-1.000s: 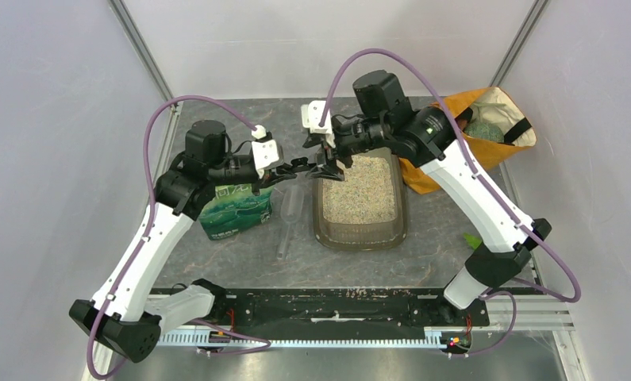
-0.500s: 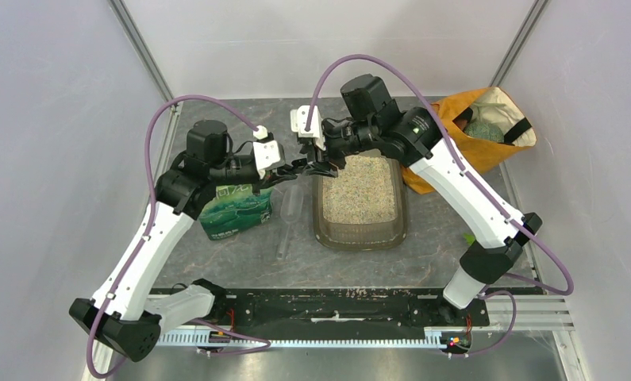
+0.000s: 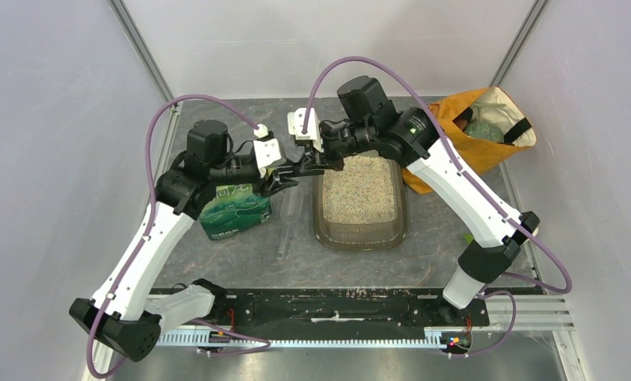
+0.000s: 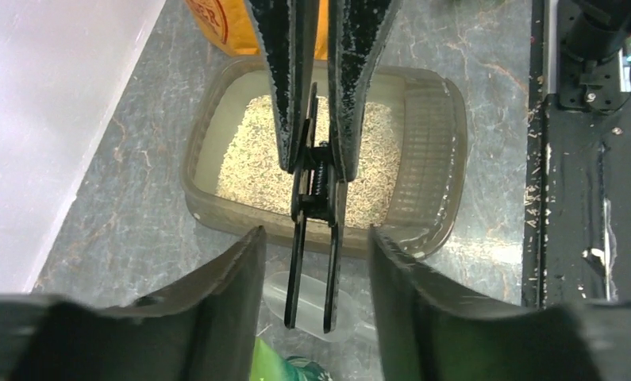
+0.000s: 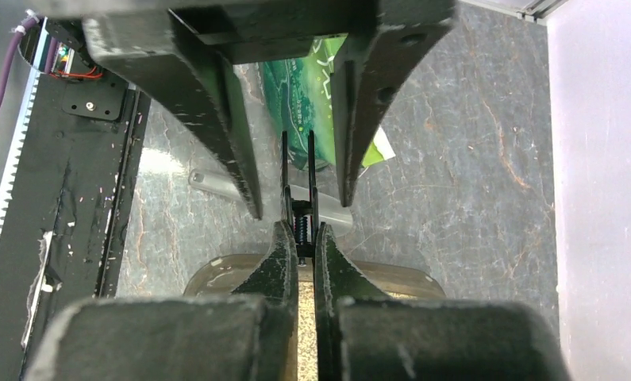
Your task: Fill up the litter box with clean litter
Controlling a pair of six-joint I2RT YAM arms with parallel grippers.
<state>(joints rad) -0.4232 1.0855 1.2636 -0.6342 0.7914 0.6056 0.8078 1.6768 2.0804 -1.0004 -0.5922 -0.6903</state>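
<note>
The right end effector (image 5: 300,234) pinches a thin black spring clip (image 4: 316,208). The left end effector (image 4: 314,236) stands spread around it, likely a handover, by the rim of the dark translucent plastic litter box (image 3: 362,242), which holds pale granular litter (image 3: 359,190).

A dark grey, marbled table (image 3: 240,254). The litter box (image 3: 361,238), a shallow grey-brown tray, sits near the middle. Just left of it lies a clear plastic scoop (image 3: 288,218), and further left a glossy green pouch (image 3: 234,210). An orange cloth bag (image 3: 486,151) stands open in the far right corner, just beside the tray. A small green scrap (image 3: 472,238) lies near the right edge.
</note>
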